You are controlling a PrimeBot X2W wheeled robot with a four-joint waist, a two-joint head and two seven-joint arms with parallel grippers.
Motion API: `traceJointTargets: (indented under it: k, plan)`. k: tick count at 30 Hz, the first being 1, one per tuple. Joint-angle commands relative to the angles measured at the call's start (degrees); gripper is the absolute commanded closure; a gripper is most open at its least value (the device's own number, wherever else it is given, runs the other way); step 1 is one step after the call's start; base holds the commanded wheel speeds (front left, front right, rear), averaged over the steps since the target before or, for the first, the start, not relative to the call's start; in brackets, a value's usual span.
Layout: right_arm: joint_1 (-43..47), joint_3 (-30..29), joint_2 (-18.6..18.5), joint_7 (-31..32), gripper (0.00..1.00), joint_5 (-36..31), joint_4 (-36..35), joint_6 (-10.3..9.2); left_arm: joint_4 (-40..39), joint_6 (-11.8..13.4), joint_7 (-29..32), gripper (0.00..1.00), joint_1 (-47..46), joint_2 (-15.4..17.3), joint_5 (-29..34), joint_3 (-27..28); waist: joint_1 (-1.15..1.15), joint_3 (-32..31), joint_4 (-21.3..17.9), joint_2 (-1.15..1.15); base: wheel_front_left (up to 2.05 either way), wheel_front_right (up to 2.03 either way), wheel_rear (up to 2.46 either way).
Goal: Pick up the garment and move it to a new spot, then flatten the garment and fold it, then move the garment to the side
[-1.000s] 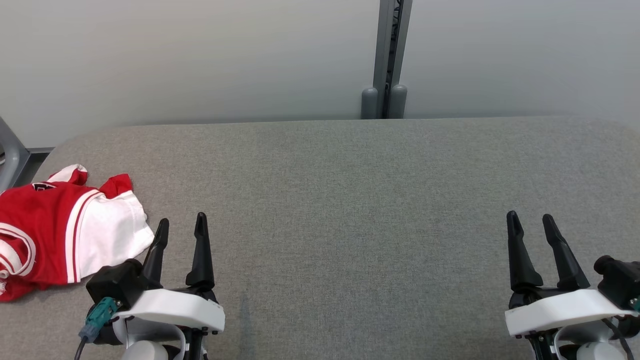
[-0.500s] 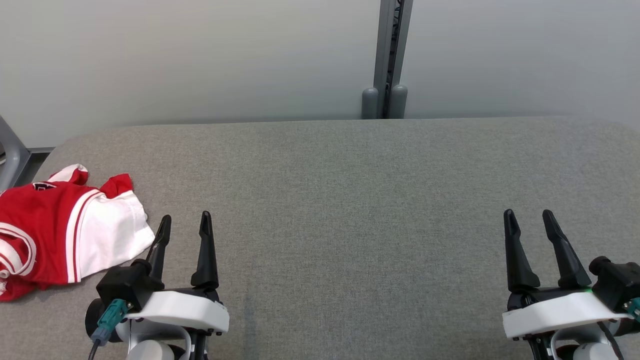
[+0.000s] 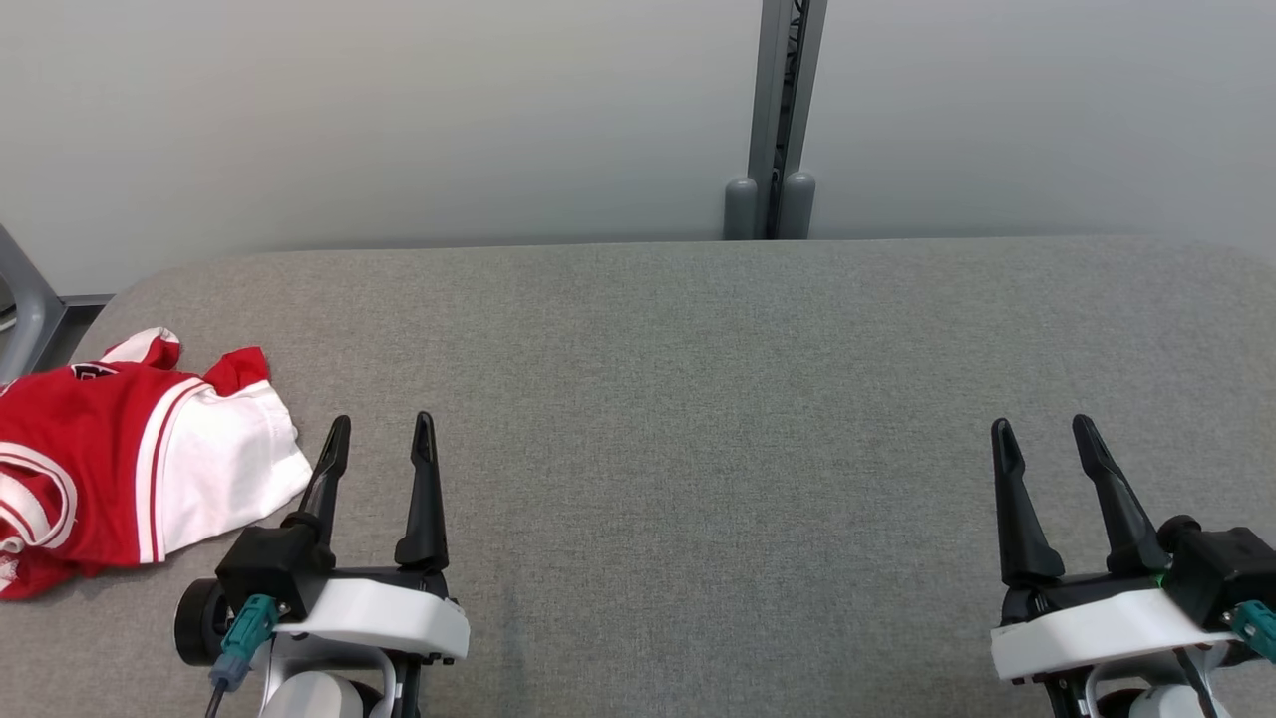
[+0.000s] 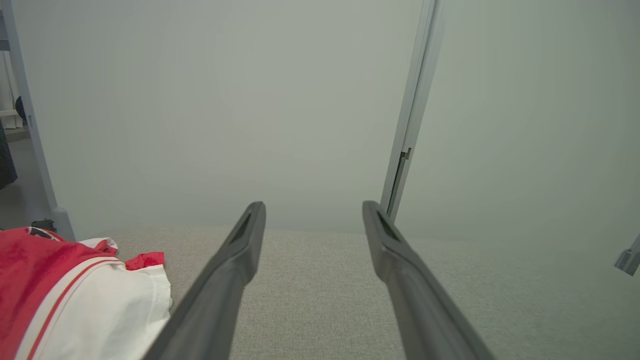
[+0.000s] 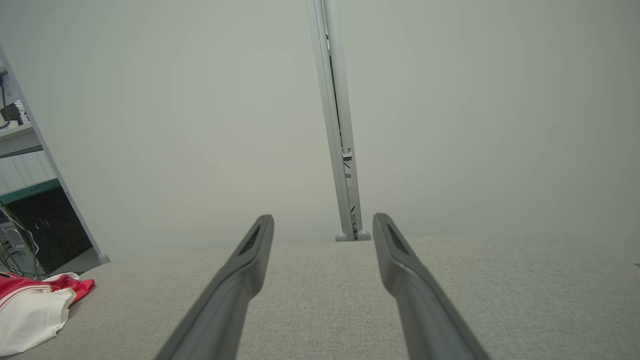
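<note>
At the left end of the grey padded table (image 3: 698,399), is that the garment (image 3: 130,459)?
Yes, a red and white piece lying crumpled on the surface, white part turned toward the middle. Its far left side runs past where I can see.
Is either arm holding it?
No. The left gripper (image 3: 383,422) sits just beside the white edge with its two dark fingers spread apart and nothing between them. I can't make out any contact with the cloth.
And the other one?
The right gripper (image 3: 1041,425) is well away, near the table's right end, fingers likewise parted and empty. Both point toward the pale wall, where a grey post (image 3: 778,110) stands behind the table.
Is the cloth flat?
No, it is bunched, with red folds at its far edge.
</note>
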Motion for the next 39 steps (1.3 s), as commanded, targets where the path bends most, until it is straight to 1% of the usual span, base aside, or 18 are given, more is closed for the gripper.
traceJointTargets:
  k: [1,12,32,39]
  plan:
    - [0.1,0.1,-0.4,-0.6,0.0,-1.1,-0.6,0.13,-0.4,0.5,-0.5,0.0,-1.0,0.3,1.2,-0.2,0.0,0.0,0.0,-0.01,0.0,0.0,0.0]
    - [0.0,0.6,-0.5,-1.6,0.0,-4.7,-0.9,0.13,0.0,1.2,-1.6,0.0,-1.1,0.3,4.8,-1.0,0.0,-0.1,0.3,-0.01,0.0,0.0,0.0]
    - [0.2,0.8,-0.4,-1.5,0.0,-3.7,-0.5,0.14,0.7,1.2,-1.5,0.0,-1.1,0.3,3.1,-1.3,0.0,-0.3,0.9,-0.01,0.0,0.0,0.0]
    - [0.4,0.8,-0.4,-1.7,0.0,-3.3,-0.2,0.14,1.3,1.0,-1.5,0.0,-1.4,0.3,2.4,-1.4,0.0,-0.2,3.6,-0.01,0.0,0.0,0.0]
